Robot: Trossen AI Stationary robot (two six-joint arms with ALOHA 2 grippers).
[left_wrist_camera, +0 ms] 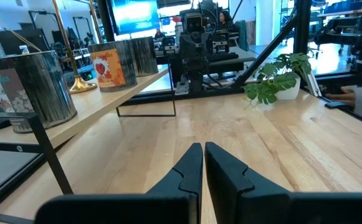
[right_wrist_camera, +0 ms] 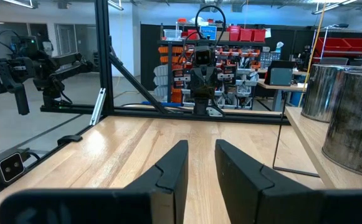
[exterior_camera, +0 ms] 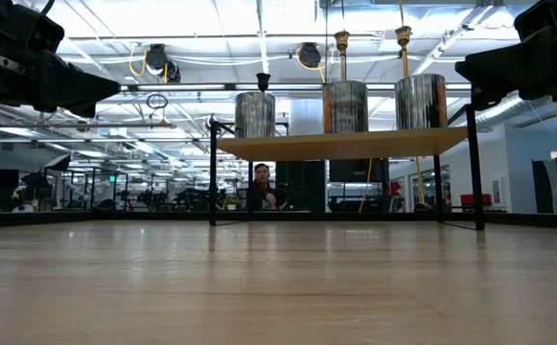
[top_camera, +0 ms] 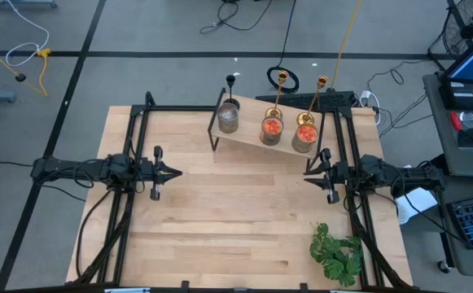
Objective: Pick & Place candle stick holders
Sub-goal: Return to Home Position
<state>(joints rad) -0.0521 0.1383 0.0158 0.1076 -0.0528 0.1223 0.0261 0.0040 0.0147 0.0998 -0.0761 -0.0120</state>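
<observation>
Three candle stick holders stand on a raised wooden shelf point(top_camera: 248, 134) at the table's far side, by three tins. The black holder point(top_camera: 231, 80) is by the silver tin point(top_camera: 229, 119). Two gold holders point(top_camera: 282, 77) point(top_camera: 321, 81) rise by the orange-labelled tins point(top_camera: 272, 129) point(top_camera: 304, 134). In the low view their tops point(exterior_camera: 263, 81) point(exterior_camera: 341, 43) point(exterior_camera: 403, 38) show above the tins. Two gold round bases rest on the shelf. My left gripper point(top_camera: 177, 172) point(left_wrist_camera: 203, 162) is shut and empty at mid-left. My right gripper point(top_camera: 309, 175) point(right_wrist_camera: 200, 155) is open and empty, near the shelf's right legs.
The shelf stands on thin black legs point(exterior_camera: 211, 172) point(exterior_camera: 475, 163) with room beneath it. A green leafy plant point(top_camera: 336, 252) lies at the near right corner. Black frame rails point(top_camera: 130, 146) point(top_camera: 358, 220) run along both table sides. A person point(exterior_camera: 262, 187) sits beyond the table. Bare wood point(top_camera: 236, 212) lies between the grippers.
</observation>
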